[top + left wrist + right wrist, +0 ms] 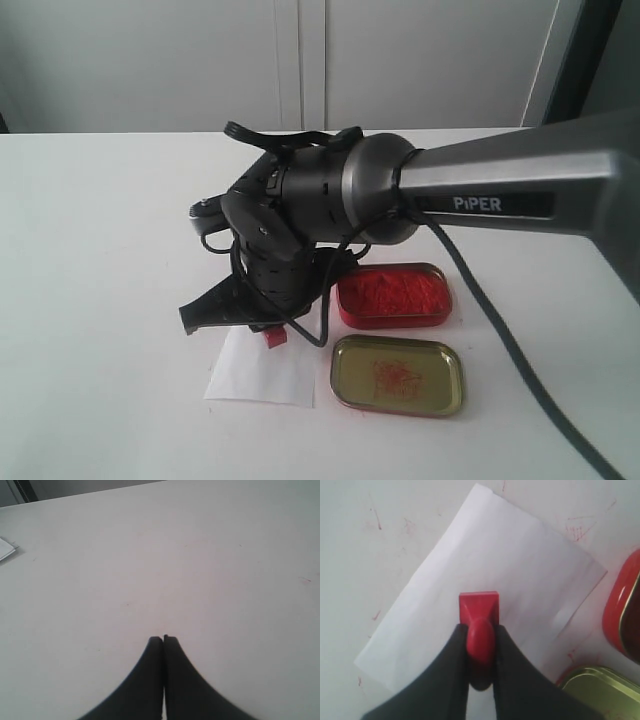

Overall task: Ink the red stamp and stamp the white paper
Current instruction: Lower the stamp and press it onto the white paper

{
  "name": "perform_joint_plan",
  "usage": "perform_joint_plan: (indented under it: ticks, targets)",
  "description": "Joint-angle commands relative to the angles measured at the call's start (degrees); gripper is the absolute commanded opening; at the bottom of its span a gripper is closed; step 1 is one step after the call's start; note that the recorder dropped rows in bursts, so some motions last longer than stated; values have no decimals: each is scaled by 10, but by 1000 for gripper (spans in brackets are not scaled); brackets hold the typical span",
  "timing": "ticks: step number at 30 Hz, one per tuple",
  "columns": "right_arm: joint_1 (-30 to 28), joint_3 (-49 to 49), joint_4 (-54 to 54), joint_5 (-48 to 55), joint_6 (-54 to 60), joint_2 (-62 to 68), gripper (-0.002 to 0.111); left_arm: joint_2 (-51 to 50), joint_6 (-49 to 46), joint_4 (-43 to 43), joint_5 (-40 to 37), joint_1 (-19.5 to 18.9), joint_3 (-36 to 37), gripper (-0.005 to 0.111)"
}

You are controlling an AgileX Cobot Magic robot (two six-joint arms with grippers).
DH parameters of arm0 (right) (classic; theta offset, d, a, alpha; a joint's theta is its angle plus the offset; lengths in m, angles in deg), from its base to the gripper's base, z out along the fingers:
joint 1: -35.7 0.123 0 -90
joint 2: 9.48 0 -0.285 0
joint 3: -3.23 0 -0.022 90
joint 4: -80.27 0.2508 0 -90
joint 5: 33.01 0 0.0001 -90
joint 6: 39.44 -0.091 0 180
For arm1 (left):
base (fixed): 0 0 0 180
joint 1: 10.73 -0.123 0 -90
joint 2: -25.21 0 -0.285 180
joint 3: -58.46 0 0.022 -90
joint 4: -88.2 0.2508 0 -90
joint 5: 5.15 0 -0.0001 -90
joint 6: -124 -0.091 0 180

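My right gripper (pixel 480 630) is shut on the handle of the red stamp (pixel 479 611), whose square base sits over the middle of the white paper (pixel 520 560); whether it touches the sheet I cannot tell. From the exterior camera the stamp (pixel 275 337) shows just under the right gripper (pixel 268 328), over the middle of the paper (pixel 262 372). The red-filled ink tin (pixel 393 296) lies just right of it. My left gripper (pixel 163 639) is shut on nothing above bare tabletop and does not appear in the exterior view.
A gold tin lid (pixel 397 374) with red smears lies in front of the ink tin, right of the paper. The right arm (pixel 500 195) reaches in from the right, with a black cable (pixel 500 330) hanging off it. Red ink specks mark the table (pixel 375 517).
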Motion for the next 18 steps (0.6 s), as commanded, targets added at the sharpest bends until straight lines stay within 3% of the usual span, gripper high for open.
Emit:
perform_joint_plan:
  ticks: [1,18]
  targets:
    - [2,1,-8,-8,-6,0,0,2,-2,-1,3,-2,2,0]
    - [2,1,-22,-20,-14,77,0,2,-2,-1,3,-2,2,0]
